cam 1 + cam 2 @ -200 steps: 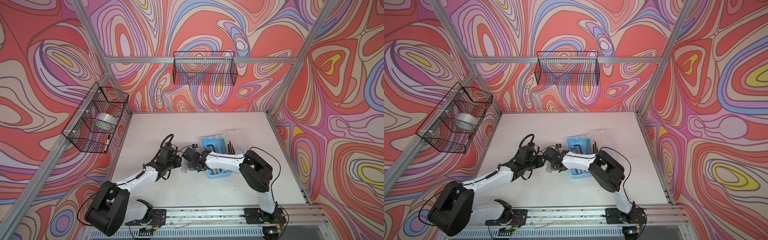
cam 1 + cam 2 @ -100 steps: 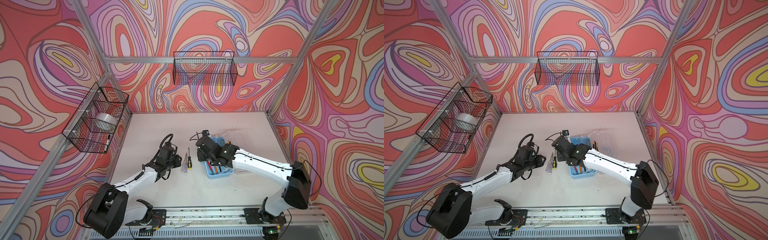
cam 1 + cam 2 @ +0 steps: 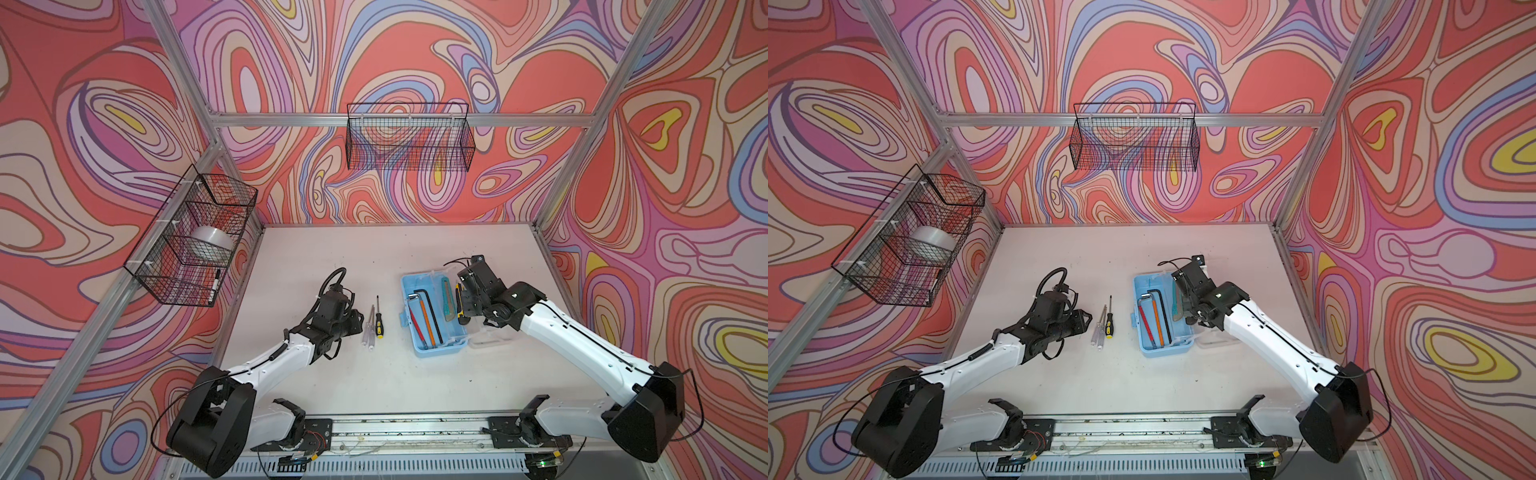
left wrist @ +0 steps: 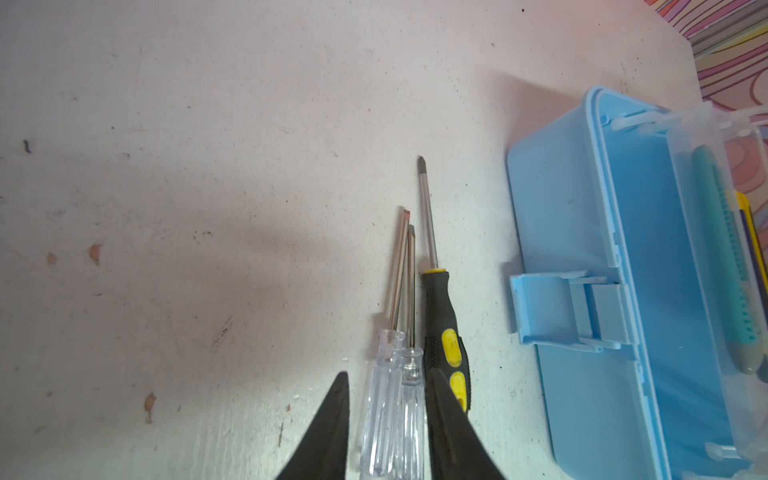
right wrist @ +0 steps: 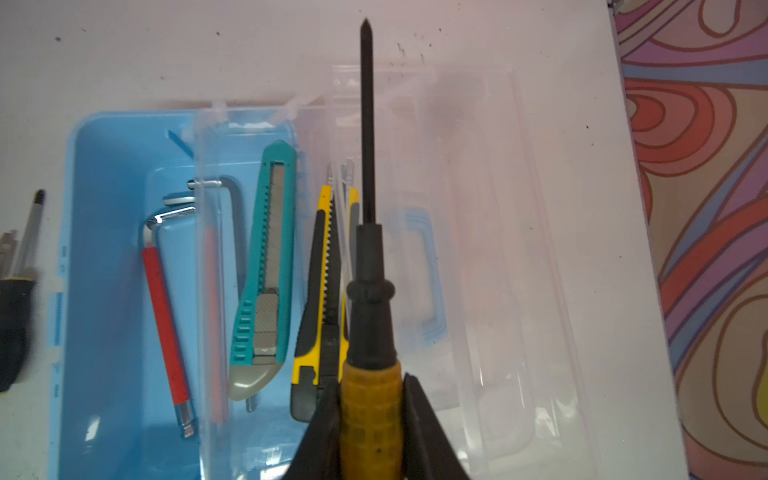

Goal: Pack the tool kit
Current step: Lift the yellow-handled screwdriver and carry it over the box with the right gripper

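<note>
The tool kit (image 3: 436, 348) lies open on the surface (image 4: 208, 166), just below the right pincer (image 5: 370, 386). A second ago that pincer was reaching across to the loose screwdrivers. It has now swung back, clamped on an amber-handled screwdriver (image 5: 368, 291) whose black shaft points ahead of it over the clear lid (image 5: 478, 249) and the yellow utility knife (image 5: 322, 291). One more tool looks ready to drop in. The left pincer (image 4: 388, 374) has stayed put, partly open astride two clear-handled screwdrivers (image 4: 384, 395) and gripping nothing. A black-and-yellow screwdriver (image 4: 442, 316) lies just outside its jaws, so three tools remain unpacked.
</note>
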